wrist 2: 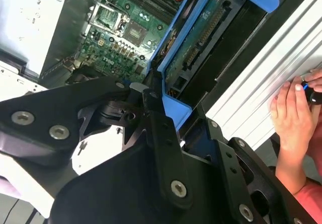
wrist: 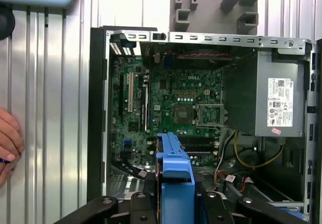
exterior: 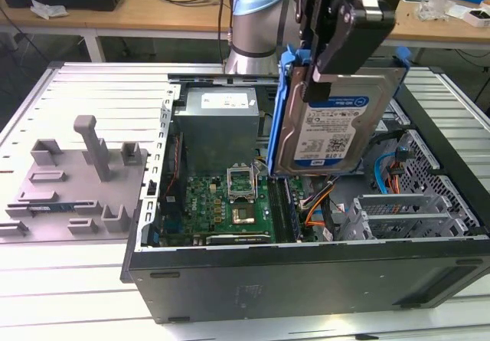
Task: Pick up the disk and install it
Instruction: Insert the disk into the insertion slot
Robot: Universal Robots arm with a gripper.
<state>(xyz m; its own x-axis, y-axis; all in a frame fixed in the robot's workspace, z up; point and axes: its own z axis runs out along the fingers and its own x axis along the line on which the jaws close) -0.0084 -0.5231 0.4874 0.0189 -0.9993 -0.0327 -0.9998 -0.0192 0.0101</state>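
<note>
The disk (exterior: 337,126), a silver hard drive with a white-and-blue label in a blue plastic carrier, hangs upright above the open computer case (exterior: 306,268), over its middle-right part. My gripper (exterior: 318,88) is shut on the disk's upper edge, and its black finger (exterior: 341,38) lies across the labelled face. In the second wrist view the disk's circuit-board side (wrist 2: 201,38) and blue carrier run away from the black fingers (wrist 2: 158,133). In the first wrist view the carrier's blue edge (wrist: 173,176) sticks out over the motherboard (wrist: 171,103).
Inside the case lie a green motherboard (exterior: 230,203), a grey power supply (exterior: 218,122) and a metal drive cage (exterior: 398,211) with cables. A grey fixture (exterior: 84,172) with upright posts stands at the exterior view's left. A person's hand (wrist 2: 292,118) rests on the ribbed table beside the case.
</note>
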